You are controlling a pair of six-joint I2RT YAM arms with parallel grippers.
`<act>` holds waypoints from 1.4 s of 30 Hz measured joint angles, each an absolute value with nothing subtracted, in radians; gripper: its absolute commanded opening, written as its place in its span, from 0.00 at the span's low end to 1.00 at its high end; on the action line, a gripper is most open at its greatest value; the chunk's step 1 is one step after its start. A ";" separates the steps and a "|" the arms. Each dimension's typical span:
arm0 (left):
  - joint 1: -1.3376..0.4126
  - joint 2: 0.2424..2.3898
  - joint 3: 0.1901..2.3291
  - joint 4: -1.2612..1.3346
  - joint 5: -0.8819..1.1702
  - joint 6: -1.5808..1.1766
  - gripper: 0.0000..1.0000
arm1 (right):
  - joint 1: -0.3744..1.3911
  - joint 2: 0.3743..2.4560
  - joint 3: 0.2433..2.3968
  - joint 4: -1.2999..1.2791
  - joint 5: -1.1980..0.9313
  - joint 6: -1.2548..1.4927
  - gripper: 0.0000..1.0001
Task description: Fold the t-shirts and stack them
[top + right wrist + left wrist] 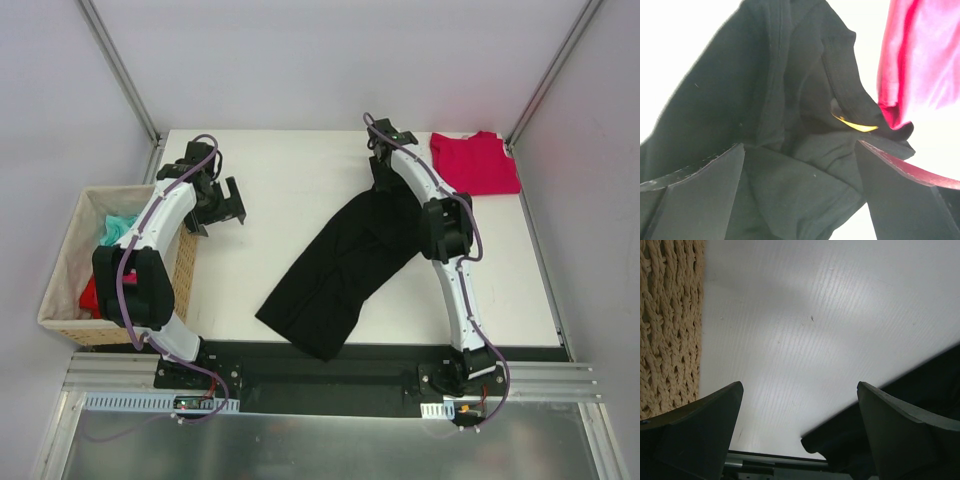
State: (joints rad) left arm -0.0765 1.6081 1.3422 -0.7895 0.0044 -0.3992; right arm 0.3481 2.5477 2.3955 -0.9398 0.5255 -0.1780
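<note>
The black t-shirt (pixel 340 270) lies crumpled in a long diagonal from the table's middle back to the front edge. My right gripper (pixel 384 170) hovers at its far end, open. In the right wrist view the bunched black t-shirt (pixel 790 100), with a yellow neck label (pixel 856 125), fills the space under and between the spread fingers of that gripper (pixel 800 145). The red t-shirt (pixel 475 162) lies folded at the back right corner, and its edge (pixel 920 60) shows beside the black one. My left gripper (pixel 225 205) is open over bare table (pixel 800 330), holding nothing.
A woven tan basket (pixel 60 300) stands off the table's left edge, with teal and red cloth inside; its wall (pixel 670 325) is close on the left gripper's left. The black t-shirt's hem (pixel 920 390) lies to that gripper's right.
</note>
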 measured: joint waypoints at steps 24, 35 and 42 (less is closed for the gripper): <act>-0.076 1.612 1.334 -0.789 0.004 -0.399 0.99 | 0.406 2.509 2.311 -0.942 0.578 -0.188 0.97; -0.076 1.612 1.330 -0.789 0.005 -0.399 0.99 | 0.403 2.541 2.353 -0.966 0.556 -0.200 0.97; -0.076 1.612 1.330 -0.789 0.007 -0.399 0.99 | 0.409 2.574 2.422 -0.979 0.490 -0.256 0.97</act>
State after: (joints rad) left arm -0.0765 1.6119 1.3304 -0.7887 0.0071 -0.3988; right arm 0.4088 2.5740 2.4218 -0.9791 0.4900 -0.2562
